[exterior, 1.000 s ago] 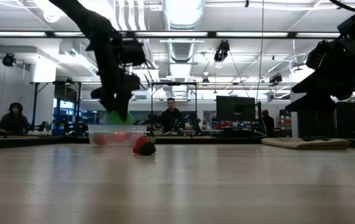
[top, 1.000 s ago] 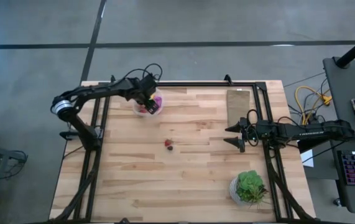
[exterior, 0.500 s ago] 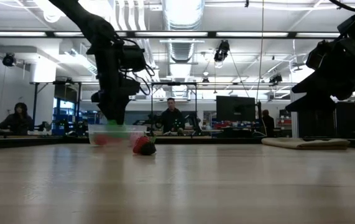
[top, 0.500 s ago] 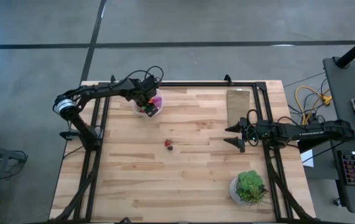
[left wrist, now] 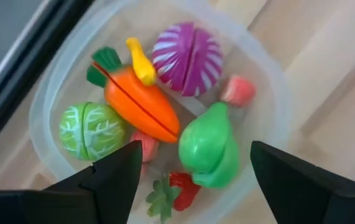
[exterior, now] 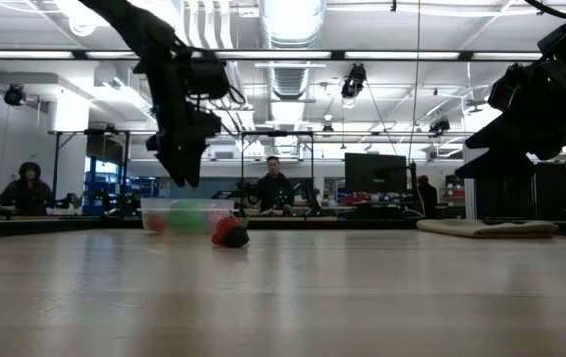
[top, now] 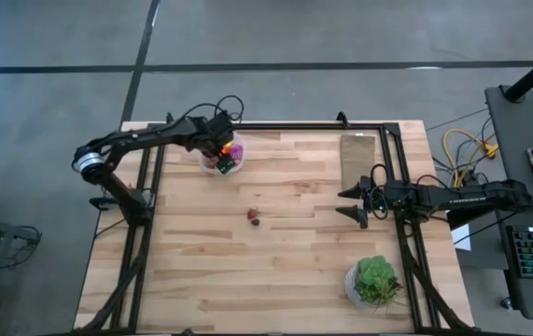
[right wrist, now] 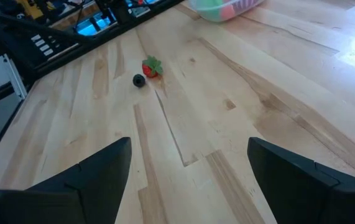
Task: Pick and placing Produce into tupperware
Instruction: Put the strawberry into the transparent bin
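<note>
Over the far-left corner of the wooden tabletop (top: 275, 252), the left pincer (top: 216, 146) hangs just above the clear round plastic tupperware (left wrist: 267, 93), its two dark fingers spread wide and holding nothing. Look inside from the left wrist view: an orange toy carrot with a green top (left wrist: 137, 99), a purple-and-white cabbage half (left wrist: 186, 57), a pale green lettuce ball (left wrist: 90, 129), a glossy green pear (left wrist: 211, 146), a yellow curved bit (left wrist: 140, 61), a small pink piece (left wrist: 238, 90) and a red strawberry with green leaves (left wrist: 178, 190) near the rim. That tub is getting crowded!

Out in the middle of the tabletop, well apart from the container, a second red strawberry piece (right wrist: 150, 66) lies just beside a small dark ball (right wrist: 139, 80); these two look like what remains to collect.

Over on the right side, the right pincer (top: 357, 203) waits above the bare boards with fingers apart, empty, a flat tan rectangular cloth (top: 357, 159) beyond it and a leafy green plant in a white pot (top: 373, 280) on its near side.

The risks? That light tub could be nudged or tipped if the left fingers clip its rim on leaving. The dark ball may roll from a slightly off-centre pinch, and closing on both neighbours at once could squirt one away. Dropping more onto the heap could bounce a piece out.
</note>
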Available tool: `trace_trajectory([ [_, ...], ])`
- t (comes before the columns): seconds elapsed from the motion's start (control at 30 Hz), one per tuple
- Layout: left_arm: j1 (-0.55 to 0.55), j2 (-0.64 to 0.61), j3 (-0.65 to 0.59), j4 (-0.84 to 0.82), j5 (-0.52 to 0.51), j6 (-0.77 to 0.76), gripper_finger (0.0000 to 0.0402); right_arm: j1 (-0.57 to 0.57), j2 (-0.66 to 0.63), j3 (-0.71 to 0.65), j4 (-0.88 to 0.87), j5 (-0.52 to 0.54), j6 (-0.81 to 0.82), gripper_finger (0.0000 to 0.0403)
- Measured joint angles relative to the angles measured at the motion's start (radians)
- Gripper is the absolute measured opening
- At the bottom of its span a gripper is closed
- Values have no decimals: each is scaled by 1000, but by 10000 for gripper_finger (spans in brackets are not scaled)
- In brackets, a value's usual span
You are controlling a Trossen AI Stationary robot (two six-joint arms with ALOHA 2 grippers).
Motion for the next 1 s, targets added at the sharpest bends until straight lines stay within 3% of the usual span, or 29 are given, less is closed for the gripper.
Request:
trace_trajectory([
  [0.3,-2,-136,0,4,22,-5,283,0,0,0,0,0,0,313],
  [0.6,-63,-299,8,53,207,32,283,0,0,0,0,0,0,313],
  [1.0,-306,-250,-2,62,218,233,283,0,0,0,0,0,0,313],
])
